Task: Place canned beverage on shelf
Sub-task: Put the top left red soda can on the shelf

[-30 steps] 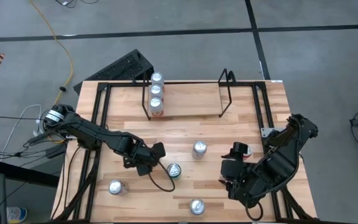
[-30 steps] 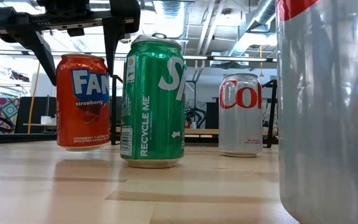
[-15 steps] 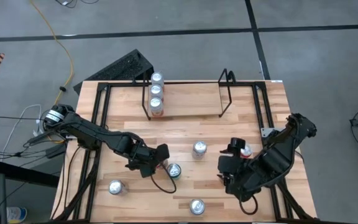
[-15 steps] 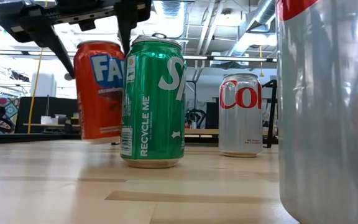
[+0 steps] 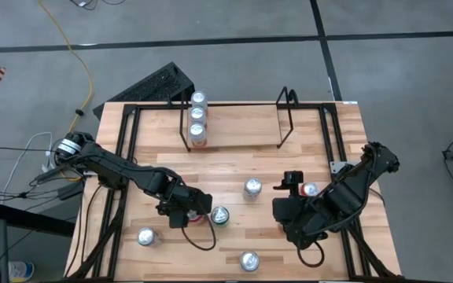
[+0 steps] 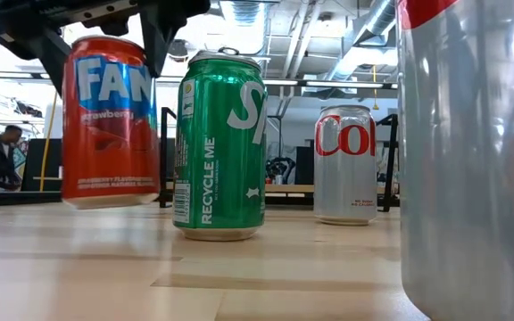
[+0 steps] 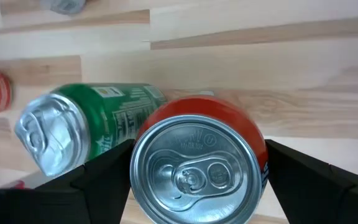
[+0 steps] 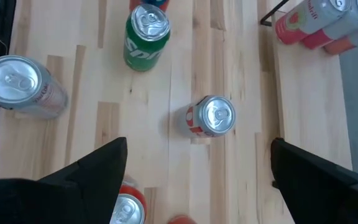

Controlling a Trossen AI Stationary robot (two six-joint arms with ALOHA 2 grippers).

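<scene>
My left gripper [image 5: 193, 211] is shut on a red Fanta can [image 6: 110, 120], held just left of an upright green Sprite can [image 6: 219, 147] at mid-table. My right gripper [image 5: 286, 196] is open and empty above the table's right half, beside a red-and-silver can [image 5: 311, 189]. A Coke can [image 5: 252, 187] stands between the arms. The wire shelf [image 5: 288, 118] stands at the far edge, with three cans [image 5: 197, 115] on its wood floor at the left end. My left gripper pinches the Fanta can's side wall just below the rim [image 7: 261, 163] between its two fingers [image 6: 154, 40], one on each side. The fingers come from above, pointing down. The can hangs clear of the table, upright but slightly tilted.
Two more silver cans stand near the front edge [image 5: 145, 236] [image 5: 248, 260]; one fills the low view's right side [image 6: 471, 160]. A black tubular frame [image 5: 128, 141] rings the tabletop. The shelf floor to the right of its three cans [image 5: 242, 118] is bare.
My left gripper has closed on the Fanta can, lifted it off the table and carried it toward the near edge, beside the Sprite can; the can now tilts slightly. My right arm has shifted a little toward the far edge.
</scene>
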